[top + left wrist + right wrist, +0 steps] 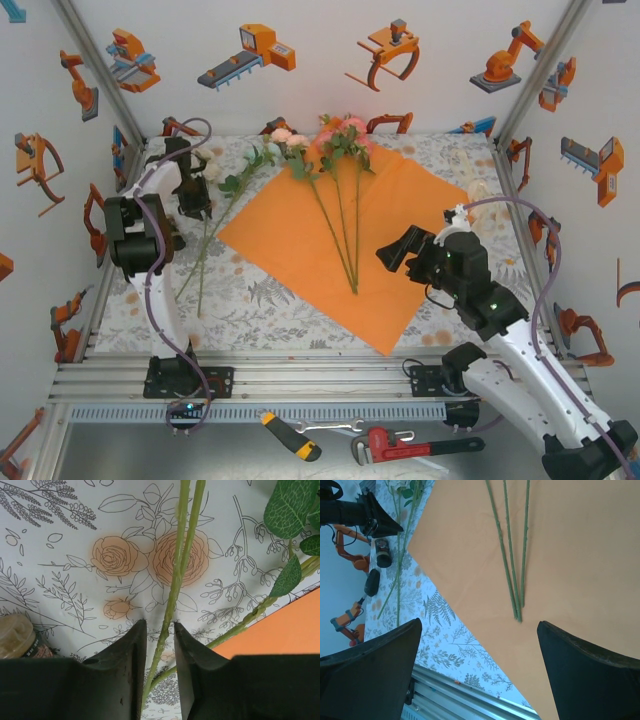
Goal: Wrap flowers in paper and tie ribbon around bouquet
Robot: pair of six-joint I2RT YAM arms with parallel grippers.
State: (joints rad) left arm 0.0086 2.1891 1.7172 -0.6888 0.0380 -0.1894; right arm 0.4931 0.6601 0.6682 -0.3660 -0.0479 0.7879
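The left gripper (159, 625), jaws narrow around one of two flower stems (176, 570) left of the paper (280, 630) but not pinching yet, may catch only one and drop the other.

There is one orange paper (400, 230). There are five flowers (345, 140), counted by their long green stems. Three stems lie on the paper, just in front of the fingers of the right gripper (479, 624). Two stems lie off the paper and one of them runs in between the fingers of the left gripper (159, 624). There are two grippers, and each one has two fingers. Far behind both pairs of fingers there are three tools: one screwdriver (291, 436), one red wrench (395, 443) and one silver spanner (335, 427).
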